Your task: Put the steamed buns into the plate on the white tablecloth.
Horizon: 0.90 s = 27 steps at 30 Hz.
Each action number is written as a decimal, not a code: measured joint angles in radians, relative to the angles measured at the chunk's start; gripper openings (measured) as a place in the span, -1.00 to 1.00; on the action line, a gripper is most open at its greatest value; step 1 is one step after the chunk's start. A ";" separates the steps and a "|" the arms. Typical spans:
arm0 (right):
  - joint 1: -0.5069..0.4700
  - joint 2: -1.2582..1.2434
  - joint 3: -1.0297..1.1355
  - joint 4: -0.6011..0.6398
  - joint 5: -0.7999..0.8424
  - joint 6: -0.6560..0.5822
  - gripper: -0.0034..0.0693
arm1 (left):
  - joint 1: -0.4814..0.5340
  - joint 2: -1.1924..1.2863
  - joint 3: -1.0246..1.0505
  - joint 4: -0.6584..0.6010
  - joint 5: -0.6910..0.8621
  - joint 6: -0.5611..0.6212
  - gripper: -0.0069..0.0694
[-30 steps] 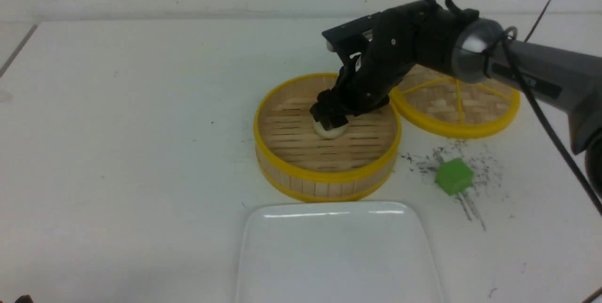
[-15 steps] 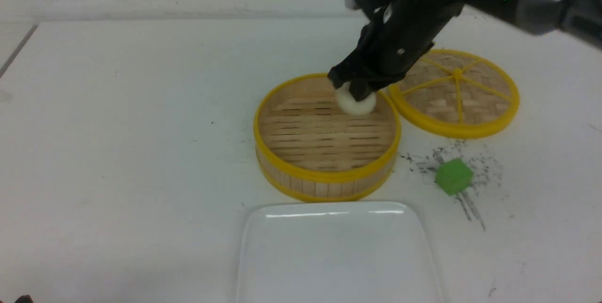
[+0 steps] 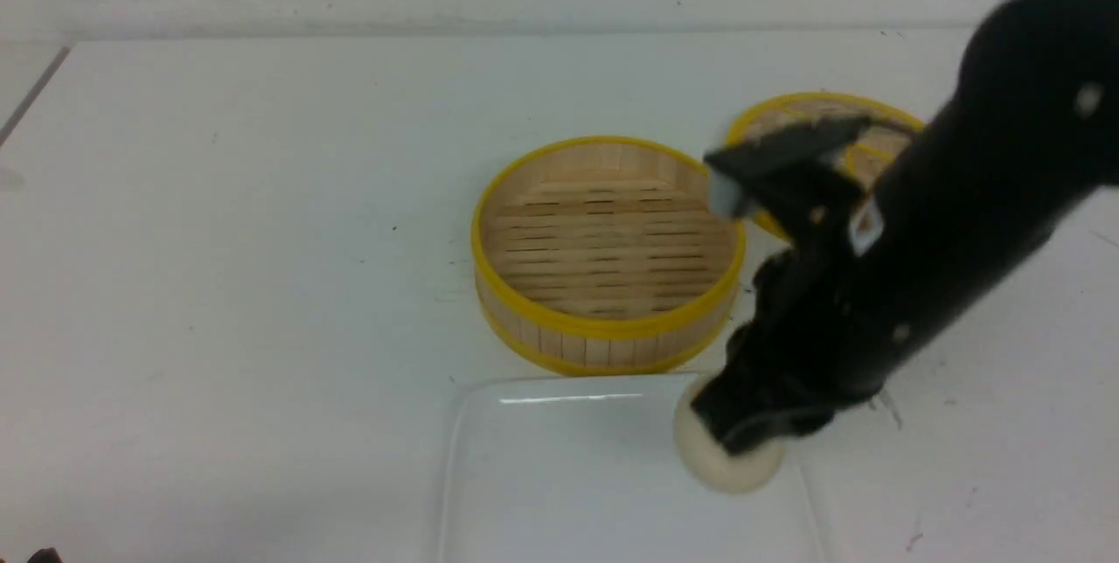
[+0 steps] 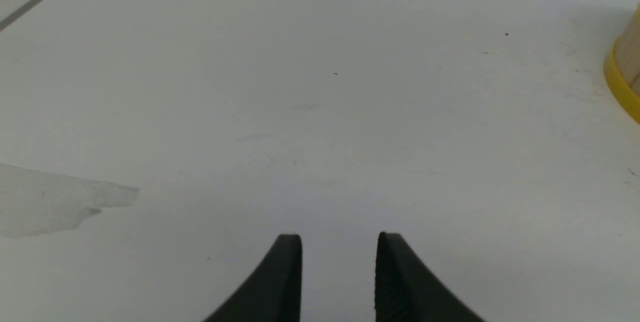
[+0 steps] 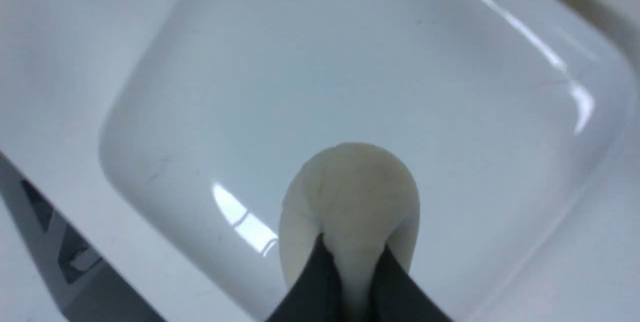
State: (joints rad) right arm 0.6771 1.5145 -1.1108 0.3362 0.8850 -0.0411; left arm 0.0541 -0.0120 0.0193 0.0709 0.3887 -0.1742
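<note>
Right gripper (image 3: 743,430) pinches a small cream domed bun (image 3: 727,469) over the glossy white plate (image 3: 542,476) at its two-o'clock corner, left gripper (image 4: 339,242) spread.

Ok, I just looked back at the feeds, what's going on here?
The right hand is pinching the steamed bun and holds it over the far right part of the plate, not yet released; whether the bun touches the plate is hard to tell. The steamer basket behind the plate is empty. The left hand is open over bare white tablecloth, holding nothing.
</note>
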 joint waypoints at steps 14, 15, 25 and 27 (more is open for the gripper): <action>0.038 0.157 0.208 0.010 -0.429 0.014 0.24 | 0.000 0.000 0.000 0.001 0.000 0.000 -0.19; 0.038 0.157 0.207 0.010 -0.427 0.015 0.26 | 0.000 0.000 0.000 0.001 0.000 0.000 -0.19; 0.010 -0.063 0.000 -0.119 -0.032 0.075 0.52 | 0.000 0.000 0.000 0.002 0.000 0.000 -0.19; 0.003 -0.148 -0.053 -0.179 0.068 0.098 0.47 | 0.000 0.000 0.000 0.003 0.000 0.000 -0.19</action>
State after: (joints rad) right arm 0.6802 1.3667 -1.1636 0.1575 0.9532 0.0570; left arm 0.0541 -0.0120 0.0193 0.0739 0.3887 -0.1742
